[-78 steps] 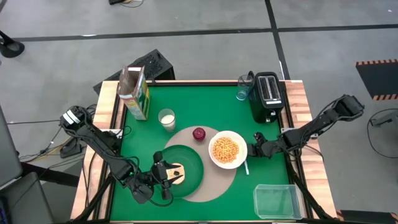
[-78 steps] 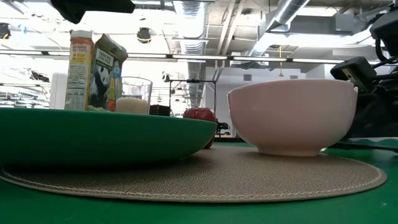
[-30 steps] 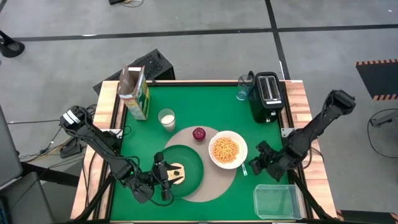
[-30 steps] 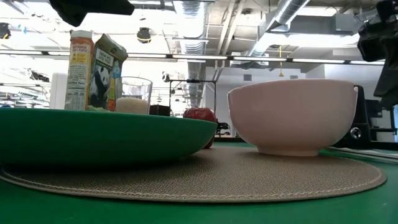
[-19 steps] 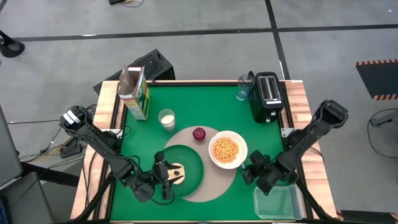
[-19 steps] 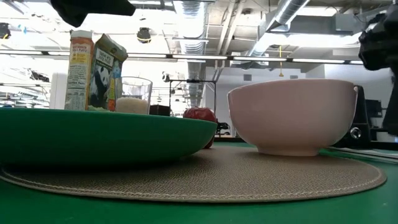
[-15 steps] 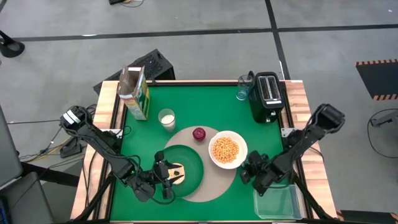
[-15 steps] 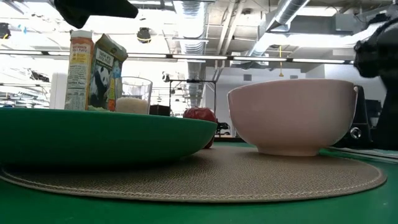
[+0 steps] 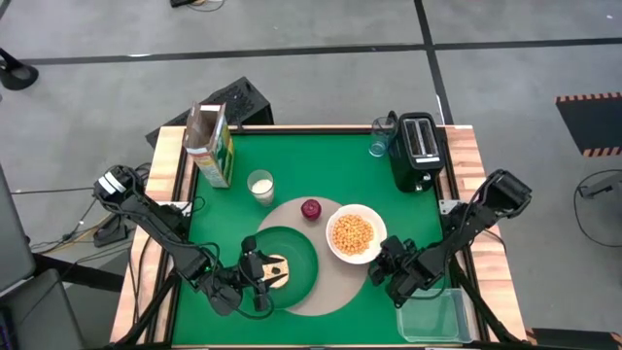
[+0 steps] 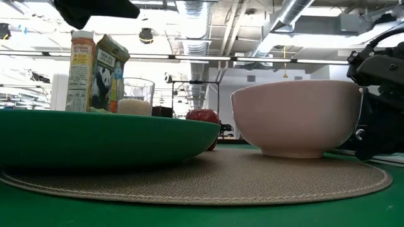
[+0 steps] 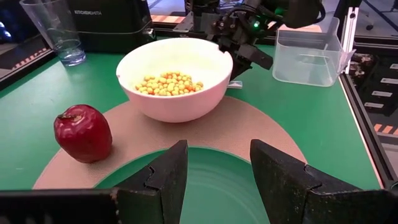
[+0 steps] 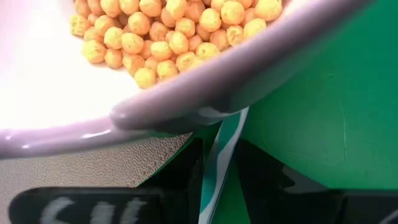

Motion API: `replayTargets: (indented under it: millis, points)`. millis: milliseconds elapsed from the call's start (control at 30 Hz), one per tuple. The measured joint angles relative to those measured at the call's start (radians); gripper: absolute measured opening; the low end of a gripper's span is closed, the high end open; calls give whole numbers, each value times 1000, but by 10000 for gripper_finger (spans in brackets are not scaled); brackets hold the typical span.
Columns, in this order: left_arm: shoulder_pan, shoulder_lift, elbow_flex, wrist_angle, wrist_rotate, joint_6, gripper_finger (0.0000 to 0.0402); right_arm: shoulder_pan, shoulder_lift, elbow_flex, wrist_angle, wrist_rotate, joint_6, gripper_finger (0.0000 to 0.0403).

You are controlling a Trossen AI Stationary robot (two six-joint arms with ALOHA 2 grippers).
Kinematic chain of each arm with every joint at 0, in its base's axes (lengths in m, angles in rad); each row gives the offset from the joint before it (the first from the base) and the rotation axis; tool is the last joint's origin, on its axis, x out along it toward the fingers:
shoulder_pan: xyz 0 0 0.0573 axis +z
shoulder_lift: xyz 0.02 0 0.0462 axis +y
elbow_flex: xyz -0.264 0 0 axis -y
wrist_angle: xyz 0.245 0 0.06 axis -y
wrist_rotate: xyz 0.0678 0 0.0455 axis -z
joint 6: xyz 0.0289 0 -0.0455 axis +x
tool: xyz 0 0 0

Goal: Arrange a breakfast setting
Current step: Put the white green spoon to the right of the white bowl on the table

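A round beige placemat (image 9: 342,284) bears a dark green plate (image 9: 296,255) and a white bowl (image 9: 355,233) of cereal balls; a red apple (image 9: 311,209) sits at its far edge. A pale bagel (image 9: 276,270) lies on the plate. My left gripper (image 11: 214,180) is open, low over the plate, above the bagel. My right gripper (image 12: 219,171) is open at the bowl's near right side (image 9: 385,268); its fingers stand on either side of the spoon's handle (image 12: 217,152), which runs under the bowl's rim. A milk glass (image 9: 260,186) and a cereal box (image 9: 212,146) stand far left.
A black toaster (image 9: 418,151) and a clear glass (image 9: 379,138) stand at the far right corner. A clear plastic container (image 9: 432,316) sits at the near right corner, close behind my right arm. Bare green table lies between the toaster and the placemat.
My right gripper has gone a short way toward the near edge and slightly left, ending at the spoon beside the bowl. The bowl, the plate and my left arm have kept still.
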Motion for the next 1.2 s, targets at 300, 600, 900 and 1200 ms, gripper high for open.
replayTargets:
  millis: [300, 600, 900, 1200]
  points:
    - [0, 0, 0, 0, 0, 0, 163, 6, 0, 0, -19, -10, 9, 76]
    - [0, 0, 0, 0, 0, 2, 163, 47, -17, -2, -93, -15, 90, 48]
    - [0, 0, 0, 0, 0, 8, 163, 113, -151, -7, -343, -106, 217, 44]
    - [0, 0, 0, 0, 0, 8, 163, 159, -194, -5, -390, -286, 250, 42]
